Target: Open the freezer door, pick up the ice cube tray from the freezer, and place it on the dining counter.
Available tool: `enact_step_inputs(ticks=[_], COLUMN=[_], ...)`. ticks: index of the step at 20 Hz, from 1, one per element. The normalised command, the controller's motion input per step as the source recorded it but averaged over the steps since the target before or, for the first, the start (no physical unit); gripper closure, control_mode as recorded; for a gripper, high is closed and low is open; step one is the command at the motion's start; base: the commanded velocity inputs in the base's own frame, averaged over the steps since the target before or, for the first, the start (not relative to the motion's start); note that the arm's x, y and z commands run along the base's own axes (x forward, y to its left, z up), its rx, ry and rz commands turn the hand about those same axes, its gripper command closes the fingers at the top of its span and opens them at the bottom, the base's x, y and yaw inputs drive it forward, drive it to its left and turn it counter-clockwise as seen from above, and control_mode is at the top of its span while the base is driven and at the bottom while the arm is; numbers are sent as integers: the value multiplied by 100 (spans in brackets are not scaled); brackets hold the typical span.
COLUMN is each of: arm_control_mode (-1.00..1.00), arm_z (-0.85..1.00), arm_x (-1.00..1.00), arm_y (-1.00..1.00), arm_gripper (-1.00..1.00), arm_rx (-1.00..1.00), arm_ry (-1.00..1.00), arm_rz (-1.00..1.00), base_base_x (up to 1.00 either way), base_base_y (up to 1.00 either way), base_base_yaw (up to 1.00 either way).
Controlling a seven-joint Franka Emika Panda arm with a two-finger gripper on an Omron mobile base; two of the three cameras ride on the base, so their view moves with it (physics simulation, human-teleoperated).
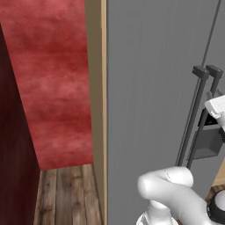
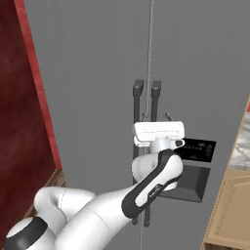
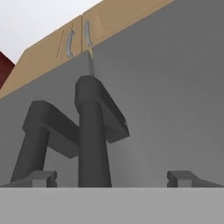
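The freezer door [image 2: 93, 97] is found shut, its brushed grey face flush beside the neighbouring door. The gripper [image 3: 111, 177] is held open at the two dark bar handles [image 2: 138, 105], one handle standing between its fingertips. A red wall [image 1: 48, 83] and wood floor [image 1: 66, 193] are seen to the left.

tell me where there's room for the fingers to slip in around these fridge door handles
Crowded: the two handles stand close together beside the door seam, a slim gap between them. Free: the bare grey door outside each bar, and the space behind each bar between its mounts. The open gripper has one bar between its fingertips, away from either.
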Motion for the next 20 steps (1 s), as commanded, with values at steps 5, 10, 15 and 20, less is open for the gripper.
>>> enact_step_inputs(ticks=[5,10,15,20], arm_control_mode=[-100,-100,-100,-100], arm_z=[0,0,0,19], arm_x=[18,0,0,-4], arm_y=[0,0,0,0], arm_gripper=[100,100,100,100], arm_rx=[0,0,0,0], arm_ry=[0,0,0,0], arm_rz=[0,0,0,0], base_base_x=[0,0,0,0], base_base_y=[0,0,0,0], base_base_yaw=[0,0,0,0])
